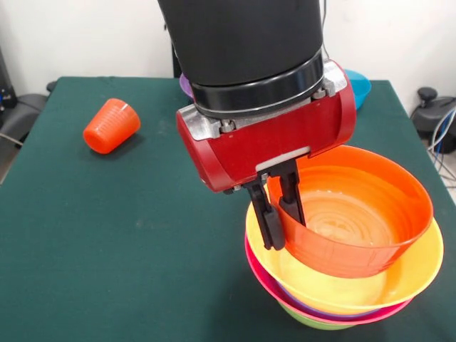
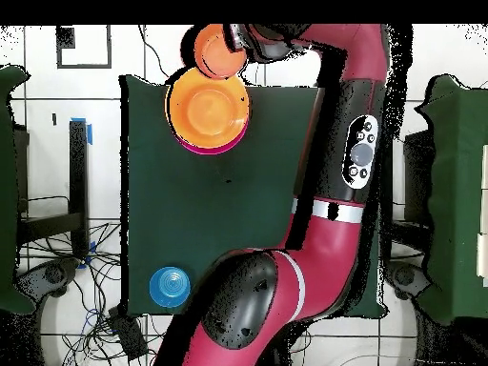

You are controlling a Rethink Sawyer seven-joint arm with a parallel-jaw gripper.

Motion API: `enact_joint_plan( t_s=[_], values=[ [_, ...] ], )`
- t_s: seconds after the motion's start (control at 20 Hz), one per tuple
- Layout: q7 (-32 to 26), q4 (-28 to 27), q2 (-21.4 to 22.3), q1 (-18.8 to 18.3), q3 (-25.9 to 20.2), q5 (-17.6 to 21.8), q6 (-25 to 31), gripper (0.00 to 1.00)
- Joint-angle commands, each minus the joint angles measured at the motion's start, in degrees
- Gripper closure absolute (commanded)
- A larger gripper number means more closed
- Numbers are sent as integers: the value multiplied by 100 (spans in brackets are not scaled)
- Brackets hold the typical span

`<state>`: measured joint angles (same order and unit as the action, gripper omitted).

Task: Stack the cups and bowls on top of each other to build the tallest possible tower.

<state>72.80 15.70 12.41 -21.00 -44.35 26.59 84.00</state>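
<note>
end effector (image 1: 281, 212) clamping small orange bowl (image 1: 353, 214) rim, above tower (image 1: 342, 296)

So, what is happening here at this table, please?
The robot's tool grips the rim of a small orange bowl, one finger inside and one outside. The bowl is held tilted above the large yellow-orange bowl on top of the tower, where pink and green rims show below. The orange-red cup lies on its side on the green table, away from the tower. A blue bowl stands apart at the table's far corner.
</note>
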Motion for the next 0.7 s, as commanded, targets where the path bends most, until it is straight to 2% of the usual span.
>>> enact_joint_plan(
  t_s=[0.05, 0.5, 0.55, 0.7],
  values=[
    [-211, 437, 110, 23, -257, 169, 476, 100],
    [-351, 352, 110, 45, -281, 320, 387, 100],
    [-331, 359, 110, 45, -266, 315, 373, 0],
    [-239, 330, 97, 43, -294, 331, 492, 0]
  ],
)
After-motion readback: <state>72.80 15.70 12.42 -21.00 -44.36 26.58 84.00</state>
